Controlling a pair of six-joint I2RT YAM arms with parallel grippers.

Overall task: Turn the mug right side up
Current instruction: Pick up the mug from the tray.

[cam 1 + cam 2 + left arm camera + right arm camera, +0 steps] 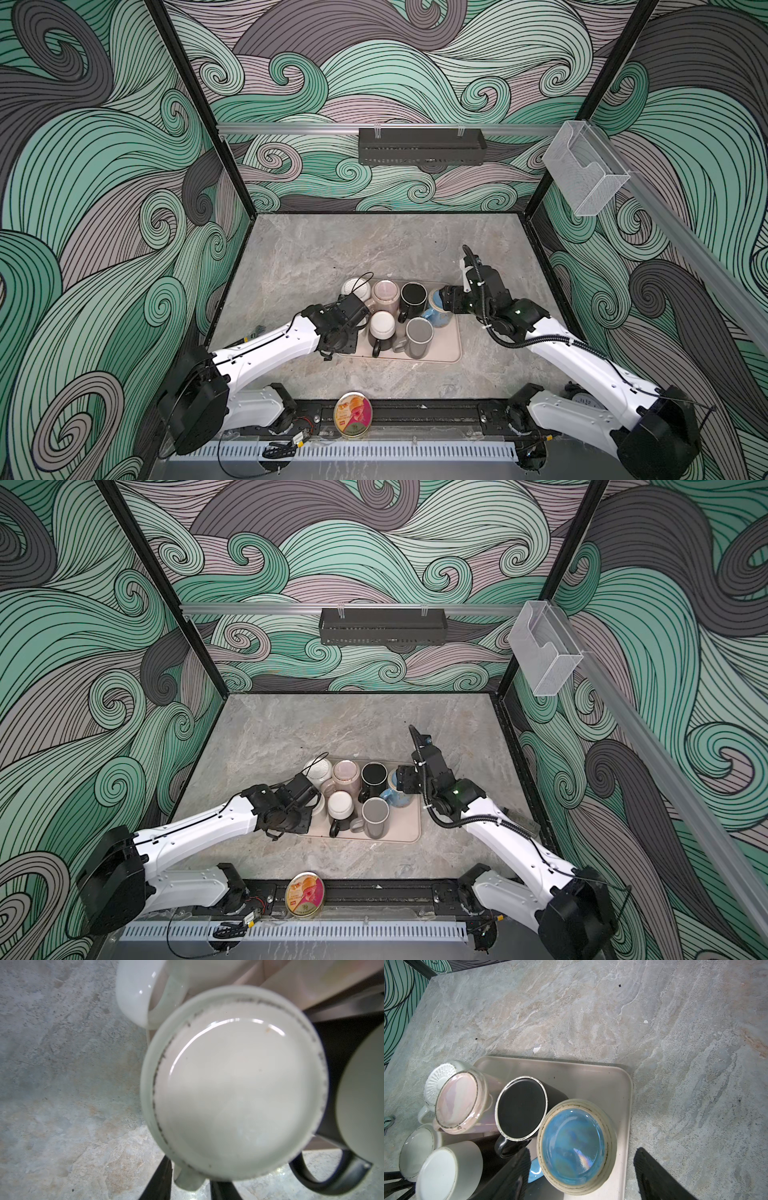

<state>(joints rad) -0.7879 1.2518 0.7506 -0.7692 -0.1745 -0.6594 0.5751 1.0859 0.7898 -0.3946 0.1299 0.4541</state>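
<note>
Left tool (191, 1188) astride handle (187, 1178) of glossy cream mug (239, 1095), grip unclear. Right tool (583, 1150) released, straddling iridescent blue mug (571, 1138). Both inverted on beige tray (591, 1076), marbled worktop (591, 1012).

Mugs (412, 294) crowded touching across tray (451, 345), narrow bare strip at tray's right edge; open table (353, 245) beyond

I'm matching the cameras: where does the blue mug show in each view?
Both top views: blue mug, upside down at the tray's right end.
Left wrist: not in it.
Right wrist: the closest mug, glossy blue base up.
Shared landmark: the black mug right beside it.
</note>
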